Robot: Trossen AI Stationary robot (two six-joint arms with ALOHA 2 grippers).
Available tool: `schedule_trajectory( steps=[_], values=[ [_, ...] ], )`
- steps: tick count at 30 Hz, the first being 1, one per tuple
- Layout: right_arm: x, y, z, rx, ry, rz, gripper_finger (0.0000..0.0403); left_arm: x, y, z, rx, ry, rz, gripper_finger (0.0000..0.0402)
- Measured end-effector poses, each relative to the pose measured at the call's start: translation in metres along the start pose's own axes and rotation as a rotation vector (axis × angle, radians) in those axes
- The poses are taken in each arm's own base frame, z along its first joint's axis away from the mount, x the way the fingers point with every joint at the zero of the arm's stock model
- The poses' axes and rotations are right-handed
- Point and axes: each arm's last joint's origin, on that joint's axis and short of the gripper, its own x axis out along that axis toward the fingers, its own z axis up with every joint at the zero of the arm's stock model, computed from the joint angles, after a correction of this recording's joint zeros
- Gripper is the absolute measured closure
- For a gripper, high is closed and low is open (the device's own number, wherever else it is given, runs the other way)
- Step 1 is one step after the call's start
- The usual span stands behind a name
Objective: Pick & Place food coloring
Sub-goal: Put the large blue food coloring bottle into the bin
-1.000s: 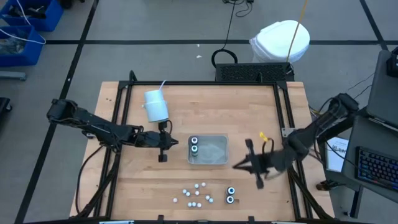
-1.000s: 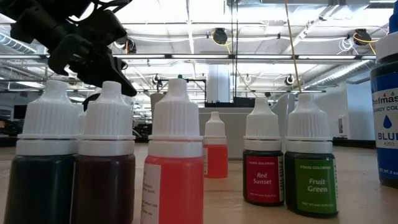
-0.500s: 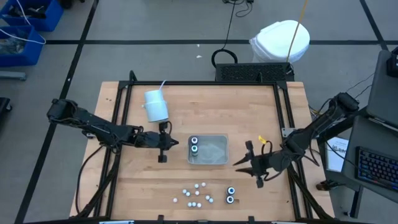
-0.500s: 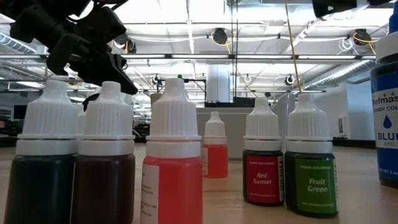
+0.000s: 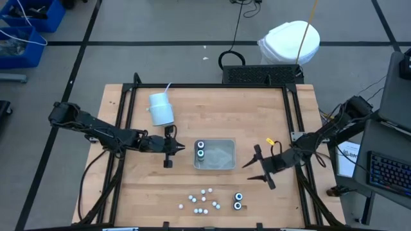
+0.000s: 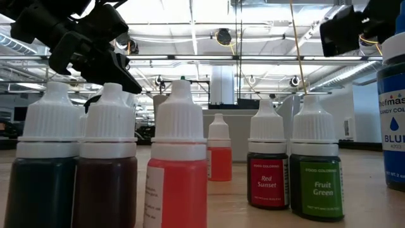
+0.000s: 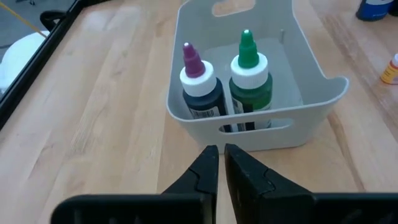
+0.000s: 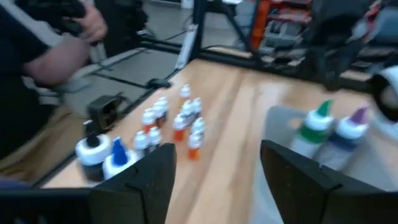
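- Two food coloring bottles point(image 5: 201, 149) are standing inside the tray point(image 5: 221, 156); small ones point(image 5: 202, 199) are clustering near the table's front edge.
- Right gripper point(image 5: 262, 168) is hovering beside the tray, fingers spread.
- Left gripper point(image 5: 168, 148) is waiting opposite, fingers pressed together.

wooden table point(image 5: 257, 109), opaque tray point(image 5: 218, 164), white cup point(image 5: 160, 109) with straw

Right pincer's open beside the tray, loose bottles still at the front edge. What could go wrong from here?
1. The small bottles stand tightly clustered; the open right pincer may topple neighbours when taking one.
2. The tray already holds two bottles at one end; a drop there could knock them over.
3. The left pincer sits near the tray wall, risking a nudge.
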Motion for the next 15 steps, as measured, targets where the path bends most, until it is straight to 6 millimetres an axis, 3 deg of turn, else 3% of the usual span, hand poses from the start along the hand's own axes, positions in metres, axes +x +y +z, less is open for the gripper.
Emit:
schedule_trajectory(
  steps=[8, 15],
  values=[
    [0.0035, 0.0019, -0.0090, 0.004, 0.043, 0.028, 0.0165, 0.0000, 0.0001, 0.0016, 0.011, -0.016, 0.001, 0.0364],
    [0.0036, 0.0026, -0.0049, -0.013, 0.001, 0.054, 0.0166, 0.0000, 0.0001, 0.0016, 0.003, -0.016, 0.001, 0.0364]
  ],
)
